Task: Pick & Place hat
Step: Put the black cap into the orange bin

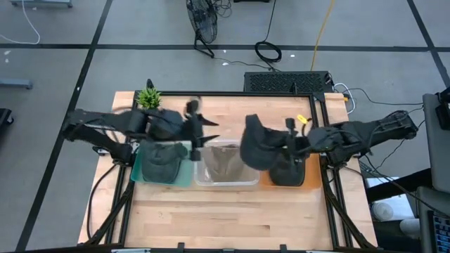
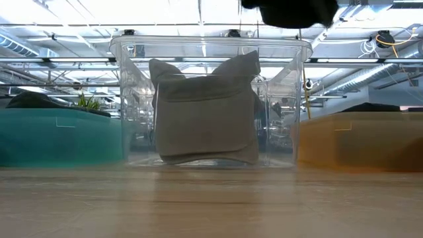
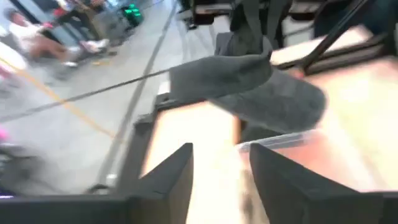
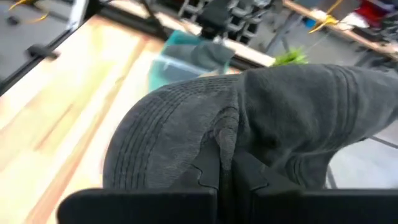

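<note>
Right gripper (image 4: 225,171) pinching dark hat (image 4: 249,124); keep pinch tight, carry over orange bin. Left gripper (image 3: 221,165) spread, empty.

A light wooden table (image 1: 232,211) in a black frame carries three bins in a row across its middle. At nine o'clock sits a teal bin (image 1: 163,166) with a dark hat in it; at the centre, a clear bin (image 1: 226,166) holding a beige hat (standing upright in the low view); at three o'clock, an orange bin (image 1: 290,173). A small green plant (image 1: 148,97) stands at eleven o'clock, near the far edge.
</note>
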{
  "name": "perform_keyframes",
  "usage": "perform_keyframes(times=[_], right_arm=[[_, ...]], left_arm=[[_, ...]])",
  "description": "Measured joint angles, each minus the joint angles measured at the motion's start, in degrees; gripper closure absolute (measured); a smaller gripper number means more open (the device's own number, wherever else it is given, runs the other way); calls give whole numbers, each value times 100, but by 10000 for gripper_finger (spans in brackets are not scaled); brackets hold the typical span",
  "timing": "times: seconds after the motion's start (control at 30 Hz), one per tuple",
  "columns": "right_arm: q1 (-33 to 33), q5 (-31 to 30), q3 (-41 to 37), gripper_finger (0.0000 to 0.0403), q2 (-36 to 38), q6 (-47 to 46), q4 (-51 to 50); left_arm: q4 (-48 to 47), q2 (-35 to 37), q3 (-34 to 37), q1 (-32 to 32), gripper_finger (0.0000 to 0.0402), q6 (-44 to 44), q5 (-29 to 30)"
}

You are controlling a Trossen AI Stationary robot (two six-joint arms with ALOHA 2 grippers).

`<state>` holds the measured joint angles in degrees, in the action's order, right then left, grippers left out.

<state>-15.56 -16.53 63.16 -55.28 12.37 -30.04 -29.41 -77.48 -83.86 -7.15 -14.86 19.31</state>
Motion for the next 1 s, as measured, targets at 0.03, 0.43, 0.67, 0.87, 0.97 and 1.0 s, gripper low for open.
perform_keyframes(times=[0.03,0.43,0.67,0.87,0.97,1.0], right_arm=[[-69,4,0,402,72,-15,-189],[-662,30,9,403,333,-1010,-2294],[-930,348,-81,403,454,-1569,-2635],[-1107,628,-681,403,452,-1745,-2500],[-1120,625,-1000,403,449,-1613,-2461],[-1120,612,-1079,403,449,-1560,-2464]], left_arm=[[-70,175,58,83,228,160,-243],[1965,2658,2793,379,252,850,-725],[2804,3884,4038,234,273,1221,-1091],[3443,4520,4954,59,275,1188,-1200],[3725,4706,5320,51,275,1204,-1200],[3739,4775,5439,51,275,1205,-1197]])
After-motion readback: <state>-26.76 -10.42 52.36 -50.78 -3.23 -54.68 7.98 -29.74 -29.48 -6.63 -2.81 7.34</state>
